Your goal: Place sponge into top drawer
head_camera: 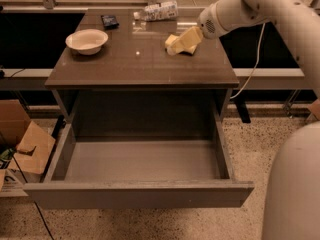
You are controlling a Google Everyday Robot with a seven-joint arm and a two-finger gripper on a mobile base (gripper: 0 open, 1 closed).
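Note:
The yellow sponge (171, 40) lies on the brown table (140, 64) at the back right, partly covered by my gripper. My gripper (180, 44) reaches in from the right on the white arm (235, 9) and hovers open above the sponge. The top drawer (142, 164) is pulled fully open below the table's front edge. Its grey floor is bare and its flat front panel (140, 195) faces me.
A white bowl (86, 40) stands at the table's back left, with a small dark object (109, 20) behind it. A plastic bottle (160, 10) lies at the back. A cardboard box (25, 144) stands on the floor at left. Part of my white arm (295, 189) fills the lower right.

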